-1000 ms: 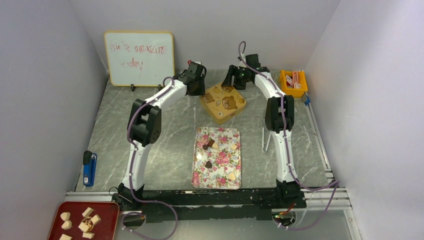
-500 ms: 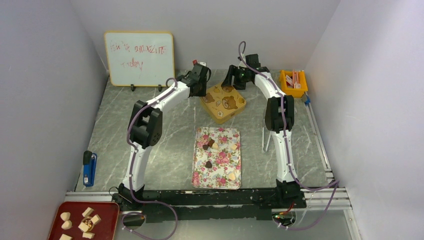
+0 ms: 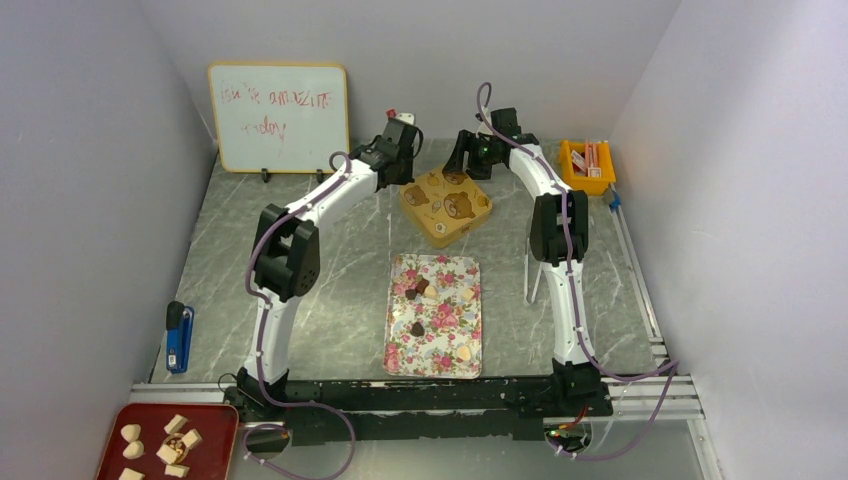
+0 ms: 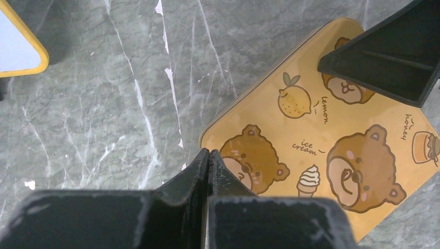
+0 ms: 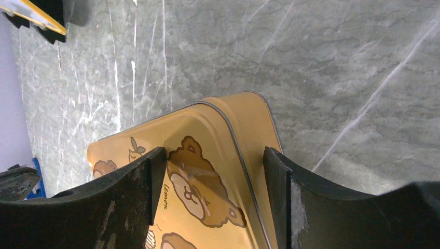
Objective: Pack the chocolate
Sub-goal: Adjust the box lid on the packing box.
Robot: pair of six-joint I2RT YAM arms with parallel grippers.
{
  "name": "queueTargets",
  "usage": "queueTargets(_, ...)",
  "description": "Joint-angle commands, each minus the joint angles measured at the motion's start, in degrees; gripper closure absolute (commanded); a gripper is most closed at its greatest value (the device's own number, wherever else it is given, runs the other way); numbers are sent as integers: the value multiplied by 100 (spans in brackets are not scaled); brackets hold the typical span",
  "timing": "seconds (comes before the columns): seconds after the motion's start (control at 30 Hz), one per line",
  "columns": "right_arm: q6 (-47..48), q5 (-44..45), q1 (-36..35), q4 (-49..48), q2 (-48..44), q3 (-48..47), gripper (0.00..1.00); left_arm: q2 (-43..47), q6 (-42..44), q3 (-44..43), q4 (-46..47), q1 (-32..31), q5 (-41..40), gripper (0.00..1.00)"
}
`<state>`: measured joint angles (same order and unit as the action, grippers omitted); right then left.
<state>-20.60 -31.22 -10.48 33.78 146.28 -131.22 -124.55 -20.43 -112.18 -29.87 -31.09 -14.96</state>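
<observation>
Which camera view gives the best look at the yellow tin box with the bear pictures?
Left wrist: the yellow bear-printed tin box is close, its drawings readable. Top external shows it small; right wrist shows part of it, partly hidden by the fingers.

The top external view looks down from high behind the arm bases at the near edge, taking in the whole table [image 3: 215, 270]. Both wrist views face steeply down, close, near the far edge; all three views share the yellow bear-printed tin [image 4: 321, 140].
</observation>
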Motion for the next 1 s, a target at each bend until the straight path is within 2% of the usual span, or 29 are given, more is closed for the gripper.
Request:
queueTargets(0.0, 155, 277, -151, 446, 331, 91, 30, 290, 128, -313, 62, -94, -95, 95)
queueTargets(0.4, 164, 288, -155, 446, 331, 122, 30, 126, 170, -432, -6, -187, -130, 95)
queueTargets(0.67, 179, 298, -154, 447, 338, 172, 30, -88, -85, 172, 23, -195, -80, 95)
queueTargets(0.83, 185, 297, -156, 439, 341, 208, 30, -597, -319, 17, -497, -185, 62, 95)
queueTargets(0.97, 193, 306, -151, 438, 327, 229, 30, -467, -355, 271, -305, -187, 27, 95)
